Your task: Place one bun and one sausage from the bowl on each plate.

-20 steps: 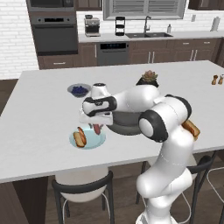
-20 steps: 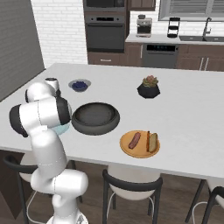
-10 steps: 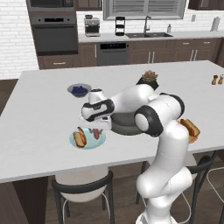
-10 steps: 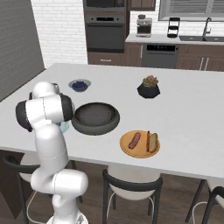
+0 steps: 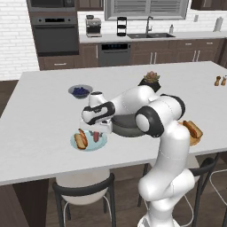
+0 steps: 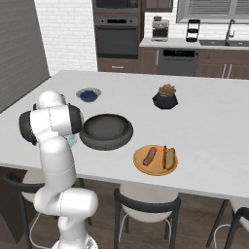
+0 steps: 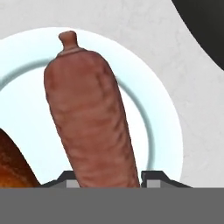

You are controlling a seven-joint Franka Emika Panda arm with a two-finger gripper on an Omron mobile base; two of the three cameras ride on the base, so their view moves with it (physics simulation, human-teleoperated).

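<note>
Over the blue plate (image 5: 91,142), the sausage (image 7: 89,118) has come lower.

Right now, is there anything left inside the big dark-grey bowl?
No: the right base view shows the wide dark-grey bowl bare inside, with no bun or sausage in it.

I see even, bright rendered light, soft shadows under the arm on the counter (image 5: 40,133); base views slightly soft, no glare, hand view sharp close-up.
</note>
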